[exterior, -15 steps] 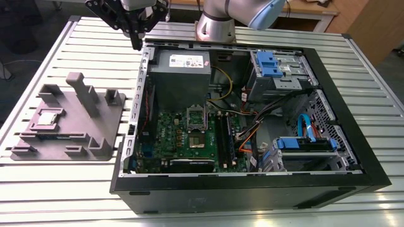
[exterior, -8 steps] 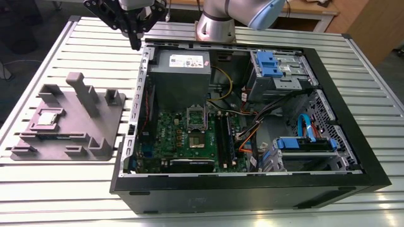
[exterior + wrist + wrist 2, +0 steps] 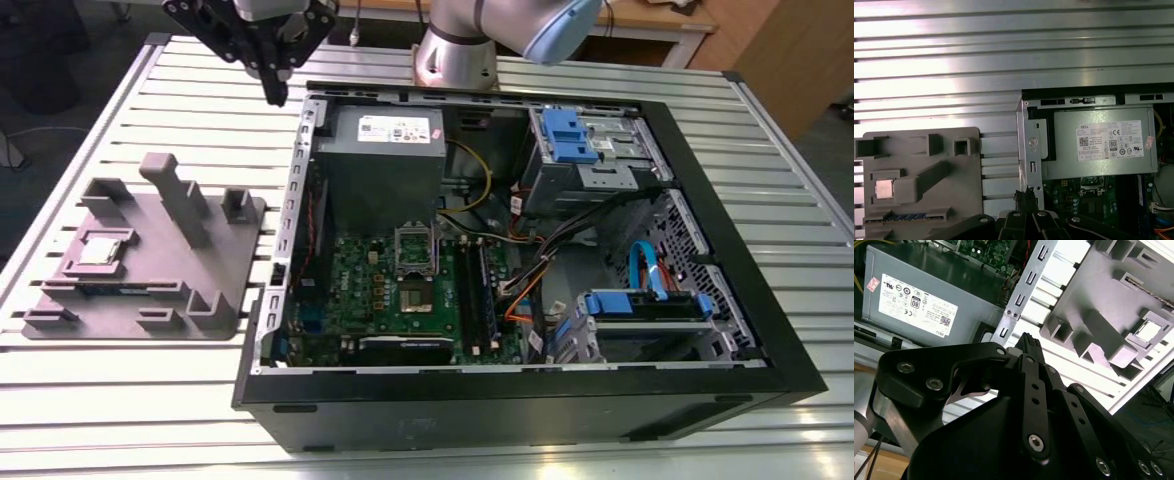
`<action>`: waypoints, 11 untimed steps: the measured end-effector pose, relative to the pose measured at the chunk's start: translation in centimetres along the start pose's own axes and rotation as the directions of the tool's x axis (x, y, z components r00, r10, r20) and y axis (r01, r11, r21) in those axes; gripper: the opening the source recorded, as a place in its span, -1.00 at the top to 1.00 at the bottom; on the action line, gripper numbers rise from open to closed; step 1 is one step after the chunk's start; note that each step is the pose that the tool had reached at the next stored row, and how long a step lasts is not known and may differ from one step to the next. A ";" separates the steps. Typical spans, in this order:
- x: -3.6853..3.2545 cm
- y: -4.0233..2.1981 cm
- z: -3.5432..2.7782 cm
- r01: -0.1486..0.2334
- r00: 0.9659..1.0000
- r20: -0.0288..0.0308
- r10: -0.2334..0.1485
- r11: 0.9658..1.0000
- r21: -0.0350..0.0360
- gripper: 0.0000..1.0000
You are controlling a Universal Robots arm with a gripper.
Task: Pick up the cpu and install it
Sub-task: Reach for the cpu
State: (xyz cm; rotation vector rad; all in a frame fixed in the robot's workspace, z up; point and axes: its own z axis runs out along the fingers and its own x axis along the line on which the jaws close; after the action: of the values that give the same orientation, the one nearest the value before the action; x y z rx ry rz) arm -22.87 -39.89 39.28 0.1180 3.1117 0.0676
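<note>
The tool [image 3: 276, 92], fingers together and holding nothing, hangs over the counter [image 3: 160, 110] beside the computer case [image 3: 534, 405] corner, well apart from the cpu [image 3: 104, 247], which lies in the grey tray [image 3: 220, 300].

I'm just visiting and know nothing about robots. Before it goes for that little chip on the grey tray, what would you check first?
1. The cpu lies flat in its pocket on the grey tray: ok.
2. Nothing covers the cpu: ok.
3. The tool is empty: ok.
4. The tool is open to grasp: not ok, its fingertips meet.
5. The tool is over the cpu: not ok, it hangs by the computer case at a corner, away from the tray.
6. The socket inside the case is open and empty: ok.
</note>
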 end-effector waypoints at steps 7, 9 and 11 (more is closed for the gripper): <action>1.11 -0.09 -0.01 0.000 1.000 0.000 0.000 1.000 0.000 0.80; 1.44 -0.11 -0.01 0.000 1.000 0.000 0.000 1.000 0.000 0.80; 1.77 -0.14 -0.01 0.000 1.000 0.000 0.000 1.000 0.000 0.80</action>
State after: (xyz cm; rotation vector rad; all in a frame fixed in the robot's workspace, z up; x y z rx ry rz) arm -24.65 -39.89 39.24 0.1180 3.1116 0.0677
